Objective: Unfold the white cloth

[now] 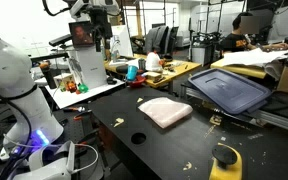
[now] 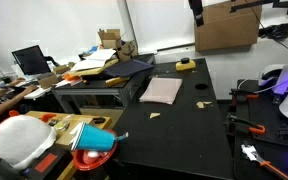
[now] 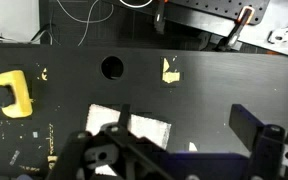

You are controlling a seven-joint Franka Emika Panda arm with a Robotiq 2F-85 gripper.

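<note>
Claw: the gripper [image 3: 182, 115] is released. Its two dark fingers [image 3: 254, 125] are spread wide along the bottom of the wrist view, with nothing between them.
Claw position: raised well clear of the tabletop, not touching the fabric.
White cloth: the white cloth [image 1: 165, 112] lies folded and flat on the black table [image 1: 134, 155], near the centre of both exterior views. In the wrist view it sits at lower centre, partly hidden behind the claw.
Tray: the dark blue tray [image 1: 229, 92] is at centre right of an exterior view, tilted, near the cloth but apart from it.
Yellow object: the yellow object [image 3: 14, 93] lies at the left of the wrist view, well apart from the cloth.
Hole: a round hole [image 3: 112, 68] in the tabletop sits above the cloth in the wrist view.
Scrap: a tan scrap [image 3: 170, 70] lies just right of the hole.
</note>
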